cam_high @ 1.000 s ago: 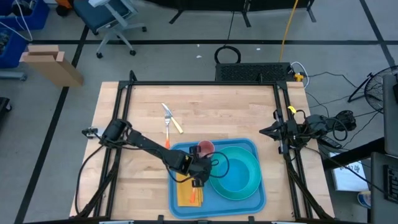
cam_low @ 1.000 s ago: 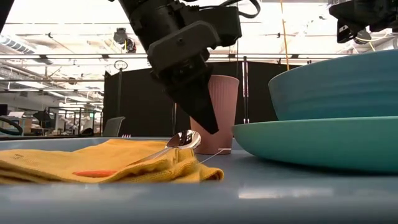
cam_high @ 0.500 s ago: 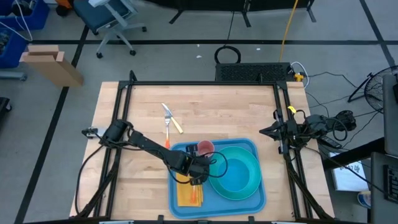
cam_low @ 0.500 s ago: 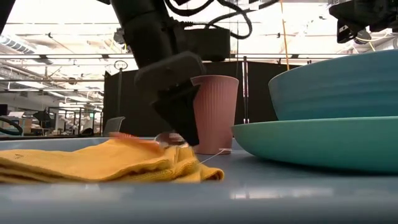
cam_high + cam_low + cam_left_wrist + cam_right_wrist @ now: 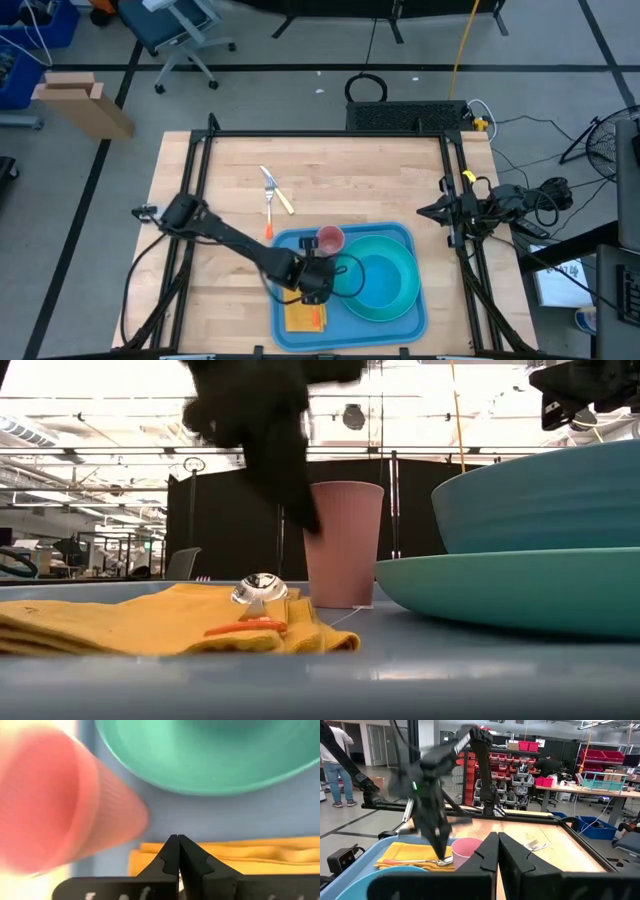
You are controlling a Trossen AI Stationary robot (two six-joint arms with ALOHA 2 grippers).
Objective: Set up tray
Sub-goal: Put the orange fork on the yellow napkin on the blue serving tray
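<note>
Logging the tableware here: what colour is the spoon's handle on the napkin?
Orange; the spoon has a shiny silver bowl. Clearest in the low view.

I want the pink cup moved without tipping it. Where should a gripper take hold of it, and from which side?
Likely pinch the rim of the pink cup from above, one finger inside, on the side away from the teal plate. It stands upright, mouth open, with the plate close beside it, so a sideways grasp looks cramped. The left gripper, shut, is nearest.
</note>
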